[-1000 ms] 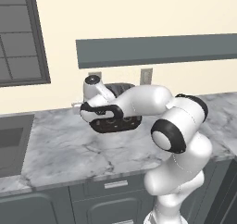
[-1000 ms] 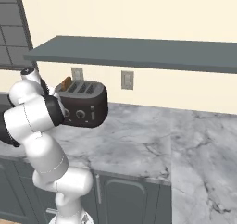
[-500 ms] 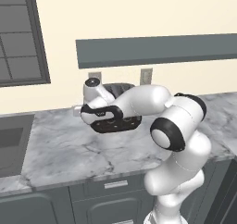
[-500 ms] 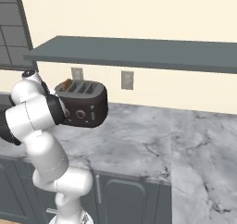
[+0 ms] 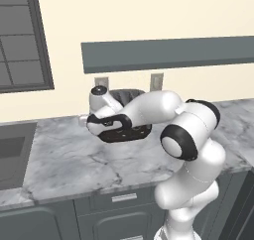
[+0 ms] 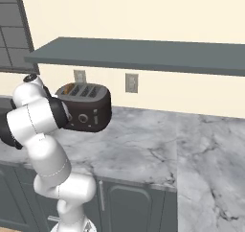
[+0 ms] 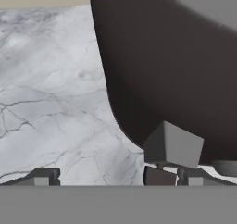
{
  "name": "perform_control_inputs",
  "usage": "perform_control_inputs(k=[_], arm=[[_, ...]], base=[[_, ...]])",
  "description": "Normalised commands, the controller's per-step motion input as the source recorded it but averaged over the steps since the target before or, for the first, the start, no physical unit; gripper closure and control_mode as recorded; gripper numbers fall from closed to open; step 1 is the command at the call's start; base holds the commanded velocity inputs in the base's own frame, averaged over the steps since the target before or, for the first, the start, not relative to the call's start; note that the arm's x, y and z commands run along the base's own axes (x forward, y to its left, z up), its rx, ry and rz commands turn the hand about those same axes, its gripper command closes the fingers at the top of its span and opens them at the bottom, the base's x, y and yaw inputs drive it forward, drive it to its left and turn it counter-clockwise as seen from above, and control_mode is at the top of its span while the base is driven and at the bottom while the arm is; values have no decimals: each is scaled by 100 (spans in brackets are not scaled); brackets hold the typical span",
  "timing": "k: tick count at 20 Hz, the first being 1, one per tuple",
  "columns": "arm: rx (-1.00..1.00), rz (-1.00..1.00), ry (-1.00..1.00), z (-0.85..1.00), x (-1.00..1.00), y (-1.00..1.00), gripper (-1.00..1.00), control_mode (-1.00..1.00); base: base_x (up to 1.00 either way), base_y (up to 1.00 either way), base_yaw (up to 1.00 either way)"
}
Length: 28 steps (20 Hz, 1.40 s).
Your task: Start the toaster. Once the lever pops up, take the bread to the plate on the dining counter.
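My claw (image 7: 113, 177) is spread as wide as it goes and holds nothing; in the hand view its two dark tips rise at the bottom edge, one at the lower left and one at the lower middle, with bare marble worktop (image 7: 51, 93) between them. The toaster (image 7: 171, 70) takes the right and upper part of that view as a dark rounded wall; a small grey block, which I take to be its lever (image 7: 173, 145), juts out at the lower right, just above my right-hand tip and very near it; I cannot tell from this view whether tip and lever touch.

In the right base view the toaster (image 6: 86, 109) stands in the left middle of the frame on the worktop (image 6: 139, 145), against the wall under the long grey shelf (image 6: 143, 53); its silver top shows slots, and a tan edge at the far-left slot looks like the bread (image 6: 70, 87), sitting down in the toaster. In the left base view my arm wraps across the front of the toaster (image 5: 126, 96), with my hand at its left end, in the middle of the frame.

As I judge it, I am on the first step: starting the toaster; the lever is already on its way down, and the bread is not yet taken out. The next move calls for keeping a tip squarely on top of that grey block and pushing on straight down along the toaster's side until it catches, then letting go; a glancing contact could slip off the small block, so alignment matters more than speed.
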Motion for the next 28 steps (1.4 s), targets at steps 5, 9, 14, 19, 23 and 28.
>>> perform_control_inputs(k=[5, 9, 14, 19, 23, 28], arm=[[0, 0, 0, -18, 0, 3, -100, -100], [0, 0, 0, -16, 0, 1, -100, -100], [0, 0, 0, -15, 0, 0, -100, -100], [0, 0, 0, -11, 0, 2, -100, -100], [0, 0, 0, -12, 0, 1, -100, -100], [0, 0, 0, 0, 0, 0, -100, -100]], base=[[0, 0, 0], [0, 0, 0], [0, 0, 0], [0, 0, 0], [0, 0, 0], [0, 0, 0]])
